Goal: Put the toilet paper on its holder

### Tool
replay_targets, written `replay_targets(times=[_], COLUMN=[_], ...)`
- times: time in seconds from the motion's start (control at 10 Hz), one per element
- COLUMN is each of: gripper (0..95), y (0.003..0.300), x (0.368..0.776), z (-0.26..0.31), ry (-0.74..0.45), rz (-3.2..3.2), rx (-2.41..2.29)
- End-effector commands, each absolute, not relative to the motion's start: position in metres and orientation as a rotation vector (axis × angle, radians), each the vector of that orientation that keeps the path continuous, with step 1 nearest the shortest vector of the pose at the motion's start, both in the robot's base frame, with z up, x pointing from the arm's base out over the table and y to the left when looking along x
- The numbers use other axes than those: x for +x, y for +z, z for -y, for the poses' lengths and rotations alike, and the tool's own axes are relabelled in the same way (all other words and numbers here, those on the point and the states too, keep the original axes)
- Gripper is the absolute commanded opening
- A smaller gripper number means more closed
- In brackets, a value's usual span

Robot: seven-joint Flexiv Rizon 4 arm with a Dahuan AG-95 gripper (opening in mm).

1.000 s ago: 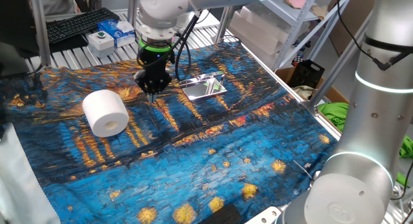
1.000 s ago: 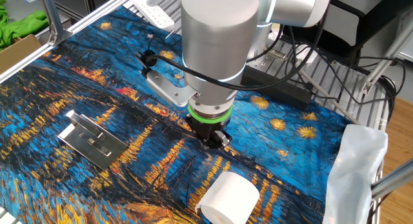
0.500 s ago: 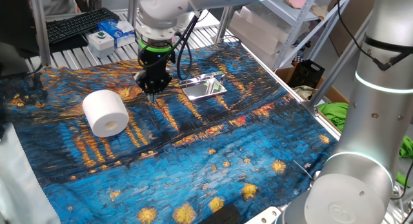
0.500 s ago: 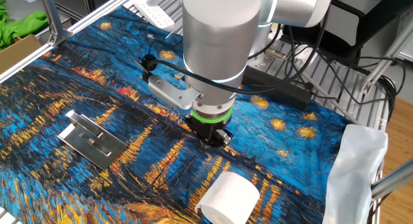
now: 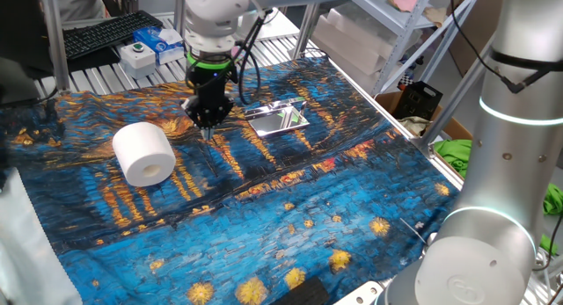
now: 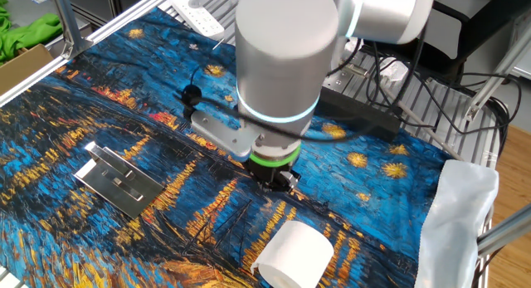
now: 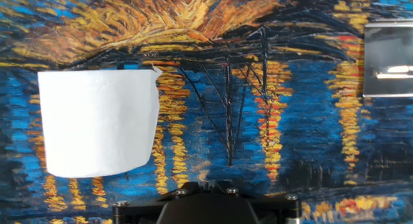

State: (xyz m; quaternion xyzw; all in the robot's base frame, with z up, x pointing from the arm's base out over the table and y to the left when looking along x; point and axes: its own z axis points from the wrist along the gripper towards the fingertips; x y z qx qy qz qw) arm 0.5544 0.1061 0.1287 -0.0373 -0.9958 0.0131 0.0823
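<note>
Hand view, toilet paper [image 7: 98, 122] unlabelled, holder [image 7: 389, 59] apart

Painted cloth [image 5: 290, 199]; keyboard [image 5: 106, 34], perhaps, behind.

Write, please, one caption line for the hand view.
White cylindrical toilet paper roll lying on the blue-and-gold painted cloth, shiny chrome holder at right edge.

Tabletop [image 5: 290, 243] covered by blue-and-gold painted cloth [image 5: 264, 199]. Toilet paper [image 5: 144, 153] lies on its side on the cloth; chrome holder [image 5: 277, 119] rests flat, well apart.
</note>
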Motion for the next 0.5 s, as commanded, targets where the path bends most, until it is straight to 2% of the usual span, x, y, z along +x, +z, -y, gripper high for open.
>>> replay_targets(times=[0.1, 0.5], gripper=[0.0, 0.0], y=[0.129, 0.130], x=[0.554, 0.564], z=[-0.106, -0.120], ry=[-0.034, -0.037], rz=[2.975, 2.974], rx=[-0.171, -0.178])
